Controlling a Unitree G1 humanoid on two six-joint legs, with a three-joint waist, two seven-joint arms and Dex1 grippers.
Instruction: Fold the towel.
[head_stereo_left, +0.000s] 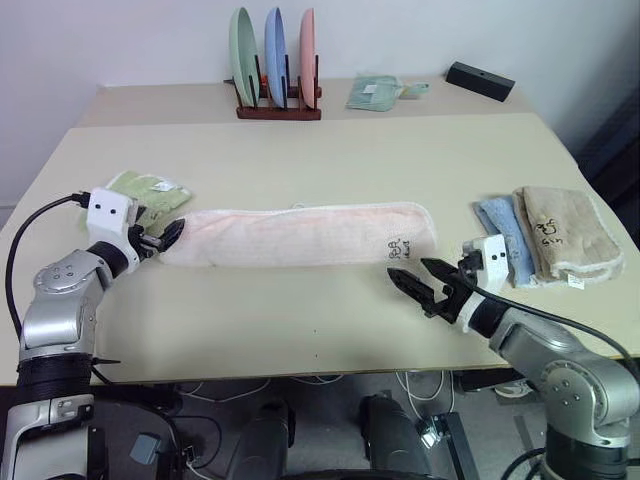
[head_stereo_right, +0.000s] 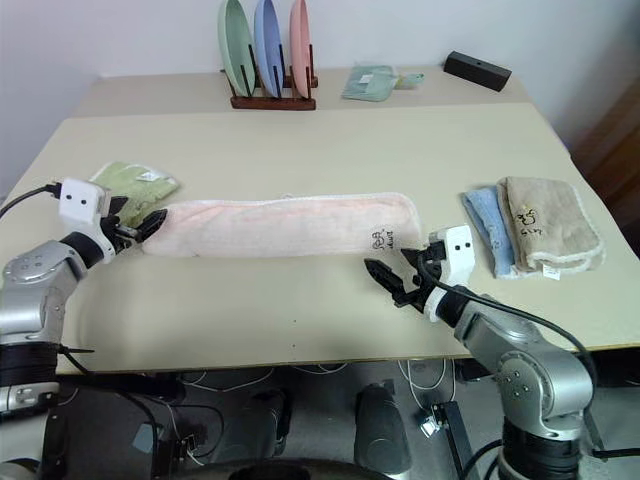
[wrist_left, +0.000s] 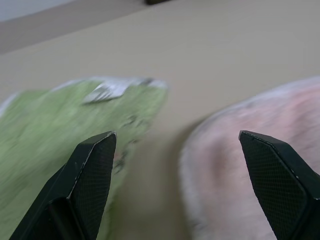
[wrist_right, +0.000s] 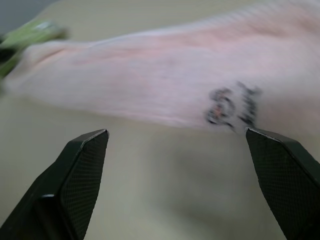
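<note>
The pale pink towel lies as a long folded strip across the middle of the table, a small dark printed mark near its right end. My left gripper hovers open at the strip's left end, holding nothing. In the left wrist view the towel's pink edge sits between the spread fingertips. My right gripper stands open just in front of the towel's right end, apart from it. In the right wrist view the towel and its mark lie beyond the empty, wide-set fingers.
A small light green cloth lies behind my left gripper. A folded blue cloth and a beige towel lie at the right. A rack of plates, a translucent green object and a black box stand on the far table.
</note>
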